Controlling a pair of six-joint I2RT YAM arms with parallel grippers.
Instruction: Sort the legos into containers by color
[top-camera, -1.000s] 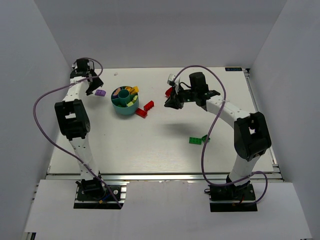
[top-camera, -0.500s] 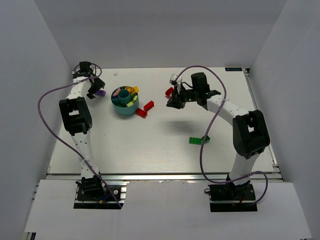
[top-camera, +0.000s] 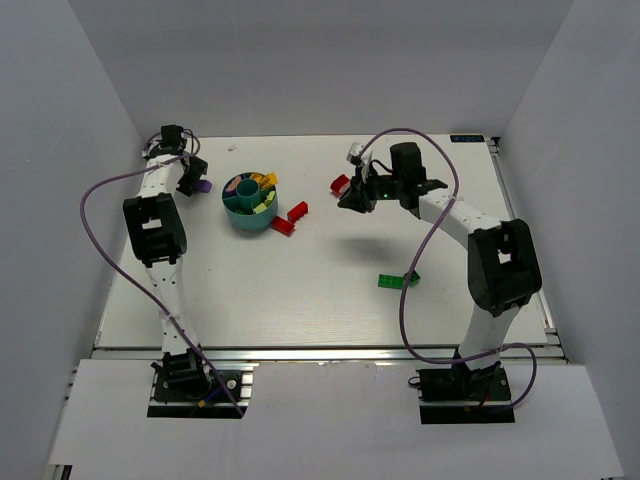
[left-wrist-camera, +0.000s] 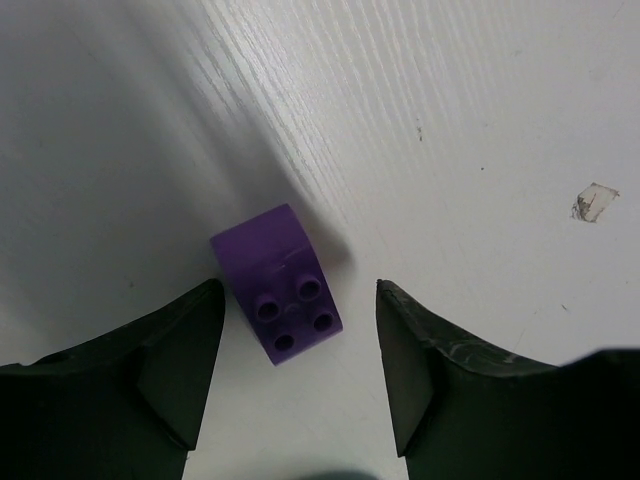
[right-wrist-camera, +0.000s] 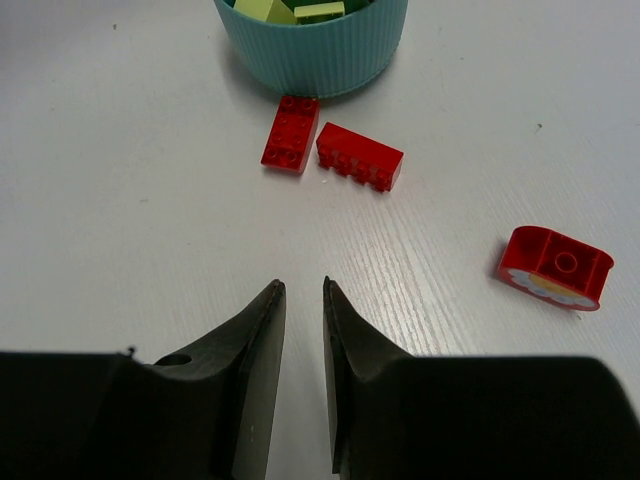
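Pickup of the purple brick (left-wrist-camera: 280, 290) seems the step in hand. The left gripper (left-wrist-camera: 300, 305) stands wide astride it, far left of the teal cup (top-camera: 250, 222), apart from it. Next it must close squarely and lift. The right gripper (right-wrist-camera: 303, 300), narrow and empty, hovers near three red bricks (right-wrist-camera: 291, 134). The table (top-camera: 300, 290) is white wood-grain, walled in plain white.

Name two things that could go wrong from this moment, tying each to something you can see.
1. The purple brick sits skewed and off-centre between the fingers of the open left gripper, so closing may twist it or push it away.
2. A red brick lies close against a second red brick beside the cup; the right gripper, reaching for one, may knock the other.
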